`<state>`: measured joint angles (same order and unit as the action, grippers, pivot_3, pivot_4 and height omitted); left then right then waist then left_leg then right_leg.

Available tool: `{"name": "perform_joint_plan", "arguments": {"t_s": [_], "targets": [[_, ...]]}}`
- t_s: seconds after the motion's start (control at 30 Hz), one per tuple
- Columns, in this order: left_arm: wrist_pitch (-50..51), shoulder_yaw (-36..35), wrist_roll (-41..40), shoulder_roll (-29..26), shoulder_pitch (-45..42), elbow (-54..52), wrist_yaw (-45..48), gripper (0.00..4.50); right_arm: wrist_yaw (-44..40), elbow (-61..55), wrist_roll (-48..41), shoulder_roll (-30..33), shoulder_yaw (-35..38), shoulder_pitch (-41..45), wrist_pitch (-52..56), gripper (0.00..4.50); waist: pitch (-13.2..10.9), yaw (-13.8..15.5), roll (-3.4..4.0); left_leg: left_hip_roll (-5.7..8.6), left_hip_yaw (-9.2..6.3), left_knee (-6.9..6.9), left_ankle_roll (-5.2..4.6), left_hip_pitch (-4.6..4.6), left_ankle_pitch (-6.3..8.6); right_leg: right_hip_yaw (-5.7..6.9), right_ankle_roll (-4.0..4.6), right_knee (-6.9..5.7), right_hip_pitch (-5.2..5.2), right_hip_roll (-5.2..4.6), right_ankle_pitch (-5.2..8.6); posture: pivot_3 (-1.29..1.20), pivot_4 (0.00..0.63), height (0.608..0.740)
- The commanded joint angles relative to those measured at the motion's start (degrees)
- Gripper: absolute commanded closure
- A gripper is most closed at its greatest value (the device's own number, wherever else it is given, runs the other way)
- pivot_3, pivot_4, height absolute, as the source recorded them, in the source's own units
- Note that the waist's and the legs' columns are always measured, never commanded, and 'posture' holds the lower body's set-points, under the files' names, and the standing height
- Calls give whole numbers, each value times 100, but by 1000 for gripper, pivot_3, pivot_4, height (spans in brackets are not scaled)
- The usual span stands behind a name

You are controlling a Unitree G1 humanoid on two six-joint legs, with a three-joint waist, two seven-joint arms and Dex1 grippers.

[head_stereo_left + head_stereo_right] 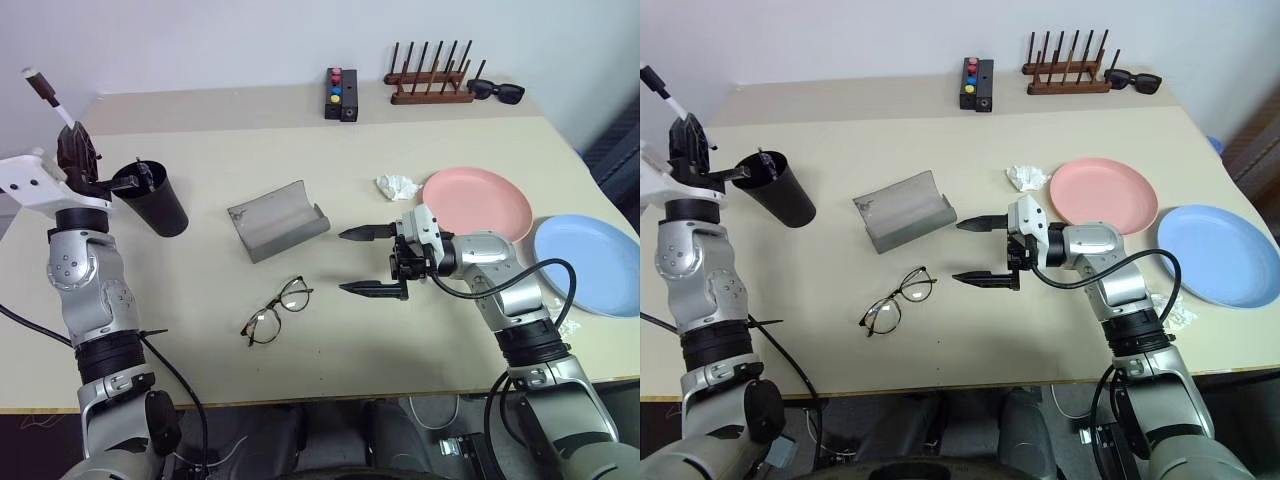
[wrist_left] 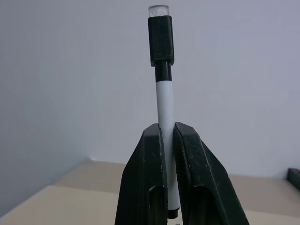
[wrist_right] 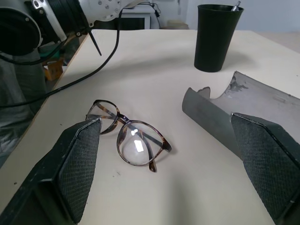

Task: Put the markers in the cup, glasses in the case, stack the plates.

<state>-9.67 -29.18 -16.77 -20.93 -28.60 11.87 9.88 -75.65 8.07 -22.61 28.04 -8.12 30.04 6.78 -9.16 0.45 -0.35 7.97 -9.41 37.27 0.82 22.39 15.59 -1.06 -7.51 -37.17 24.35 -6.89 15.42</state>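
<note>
Small black box with coloured buttons [image 1: 341, 94] at far edge of table [image 1: 300, 370]. Wooden peg rack [image 1: 430, 78] just right of box, chunky black sunglasses [image 1: 495, 92] right of rack. Crumpled white tissue [image 1: 397, 186] nearer than box, mid-table.

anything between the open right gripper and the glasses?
Nothing: bare table between right gripper and glasses, clearest in right wrist view.

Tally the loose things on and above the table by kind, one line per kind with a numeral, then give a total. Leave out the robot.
Plates: 2, pink plate, blue plate
Markers: 2, white marker, dark marker
Eyewear: 2, glasses, sunglasses
Cup: 1
Case: 1
Button box: 1
Wooden rack: 1
Crumpled tissues: 2
Total: 12
</note>
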Motion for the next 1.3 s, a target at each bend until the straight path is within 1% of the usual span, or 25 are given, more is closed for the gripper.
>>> {"name": "perform_joint_plan", "arguments": {"t_s": [0.03, 0.27, 0.53, 0.83, 0.87, 0.9, 0.93, 0.97, 1.07, 1.3], "targets": [[-158, 79, 218, -176, -114, 194, -179, 4480, 1, -49, -27, -24, 108, 107, -144, 0, 0, 0, 0, 0, 0, 0, 0, 0, 0, 0, 0, -1, 0, 0, 0, 0, 150, 740], [-241, 332, 367, -163, -187, 424, -287, 4480, 35, -36, -33, -41, 106, 106, -185, 0, 0, 11, -1, 1, 0, 3, 0, 0, 0, 0, -1, -1, 0, 0, 0, 0, 150, 740], [-253, 460, 392, -184, -378, 651, -289, 4480, 90, -45, -36, -47, 112, 108, -191, 0, 0, 9, -1, 0, 0, 2, 0, 1, 0, 0, -1, -2, 0, 0, -1, 0, 150, 740], [-254, 531, 372, -225, -366, 709, -237, 4480, 165, -101, -47, -54, 116, 87, -182, 0, 0, 0, -1, 0, 0, 2, 0, 1, 0, 0, -1, -2, 1, 0, -1, 0, 150, 740], [-251, 536, 356, -223, -360, 711, -222, 3717, 171, -97, -48, -56, 118, 94, -183, 0, 0, -1, -1, 0, 0, 2, 0, 1, 0, 0, -1, -2, 1, 0, -1, 0, 150, 740], [-247, 537, 344, -224, -354, 709, -215, 3354, 180, -99, -49, -57, 118, 98, -181, 0, 0, 0, -1, 0, 0, 2, 0, 1, 0, 0, -1, -2, 1, 0, -1, 0, 150, 740], [-245, 531, 307, -211, -351, 701, -199, 2881, 188, -95, -53, -58, 120, 106, -173, 0, 0, 0, -1, 0, 0, 2, 0, 1, 0, 0, -1, -2, 1, 0, -1, 0, 150, 740], [-218, 532, 255, -194, -347, 681, -162, 2271, 191, -92, -54, -58, 119, 111, -171, 0, 0, 0, -1, 0, 0, 2, 0, 1, 0, 0, -1, -2, 1, 0, -1, 0, 150, 740], [-192, 532, 153, -162, -305, 591, -77, 886, 204, -99, -56, -60, 114, 113, -165, 0, 0, 0, -1, 1, 0, 2, 0, 1, 0, 0, -1, -2, 1, 0, -1, 0, 150, 740], [-110, 548, 13, -164, -289, 379, -1, 886, 223, -82, -60, -69, 110, 148, -146, 0, 0, -5, -1, 0, 0, 3, 0, 1, 0, 0, -1, -2, 1, 0, -1, 0, 150, 740]]}}
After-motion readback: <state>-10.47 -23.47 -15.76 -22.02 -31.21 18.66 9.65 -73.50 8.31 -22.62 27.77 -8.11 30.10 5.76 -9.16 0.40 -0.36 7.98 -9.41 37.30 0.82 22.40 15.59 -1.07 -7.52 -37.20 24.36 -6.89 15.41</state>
